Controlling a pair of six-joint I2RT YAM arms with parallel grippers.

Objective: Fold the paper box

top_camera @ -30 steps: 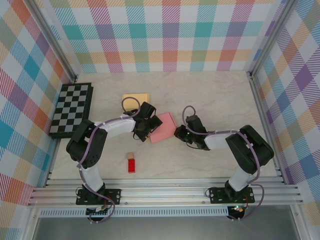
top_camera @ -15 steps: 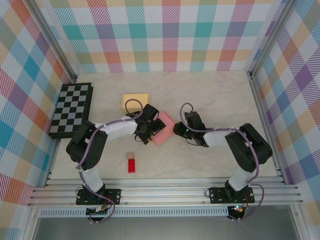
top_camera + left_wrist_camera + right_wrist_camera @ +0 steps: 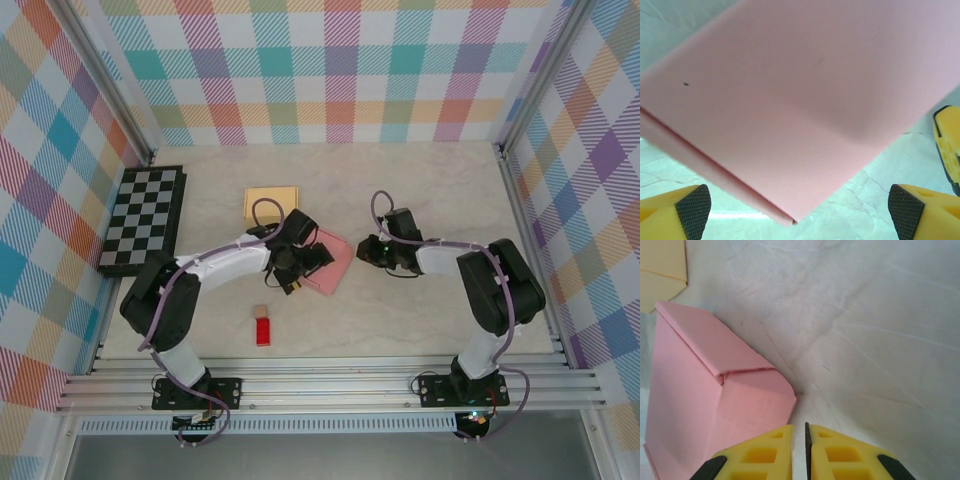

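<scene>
The paper box (image 3: 338, 262) is a flattened pink piece lying on the marble table, mid-centre. My left gripper (image 3: 303, 266) hovers over its left part, open wide. In the left wrist view the pink box (image 3: 805, 100) spreads across the top, and its near corner reaches down between the black pads (image 3: 692, 205) of the left gripper (image 3: 797, 212) without touching them. My right gripper (image 3: 372, 250) sits just right of the box, shut on nothing. In the right wrist view the right gripper (image 3: 800, 437) has its yellow tips together beside a folded flap of the box (image 3: 715, 400).
A flat yellow paper piece (image 3: 271, 198) lies behind the box, also seen as the yellow paper piece (image 3: 660, 270). A chessboard (image 3: 143, 220) lies at the left. A red block (image 3: 263, 331) and a small tan cube (image 3: 260, 312) sit near the front.
The left gripper has risen slightly over the pink box, which has shifted and turned a little. The right gripper has drawn back to the right, off the box's edge.
</scene>
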